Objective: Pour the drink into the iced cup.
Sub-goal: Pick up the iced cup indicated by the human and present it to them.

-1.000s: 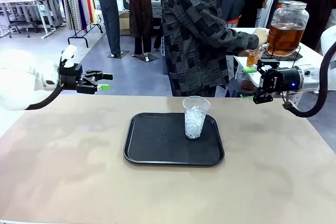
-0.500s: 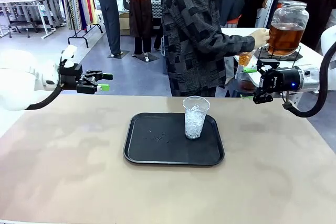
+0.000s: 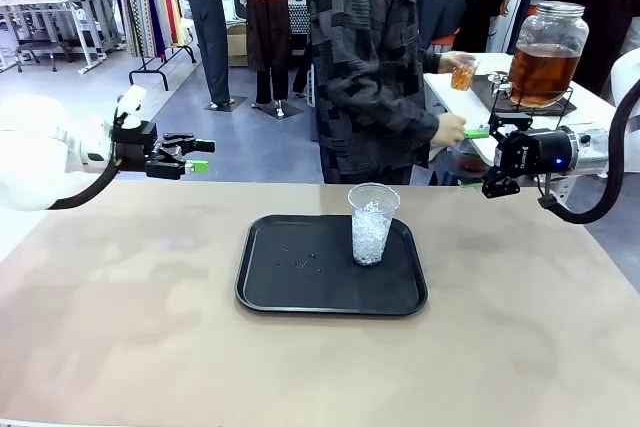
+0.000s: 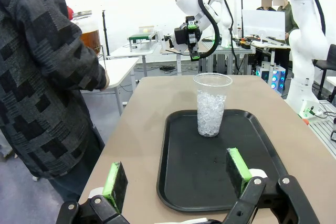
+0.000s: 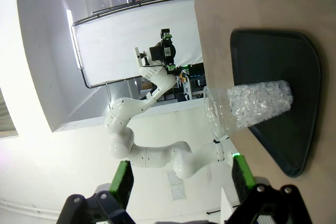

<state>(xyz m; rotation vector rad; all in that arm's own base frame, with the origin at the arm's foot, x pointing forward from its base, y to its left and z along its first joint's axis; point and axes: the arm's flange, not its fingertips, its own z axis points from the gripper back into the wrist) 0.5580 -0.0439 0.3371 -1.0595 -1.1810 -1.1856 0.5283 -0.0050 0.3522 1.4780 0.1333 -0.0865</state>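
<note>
The iced cup (image 3: 372,224), clear plastic and packed with crushed ice, stands upright on the right half of a black tray (image 3: 300,292). The drink (image 3: 540,69) is amber liquid in a big glass jar on a side table at the far right. A person in a patterned jacket holds a small cup of amber liquid (image 3: 462,75) up beside the jar. My left gripper (image 3: 195,155) hovers open at the table's far left edge. Beyond the far right edge my right gripper (image 3: 478,159) is open too. The iced cup (image 4: 211,105) is ahead of my left gripper (image 4: 176,174); the iced cup (image 5: 247,106) also faces my right gripper (image 5: 182,182).
The person's other hand (image 3: 450,130) hangs close to my right gripper's upper pad. The beige table (image 3: 130,327) spreads wide around the tray. Clothes racks and other people stand in the background.
The person has drawn the small filled cup away from the jar's tap, raised it and turned toward the table; the other hand has dropped low. Neither arm has moved.
</note>
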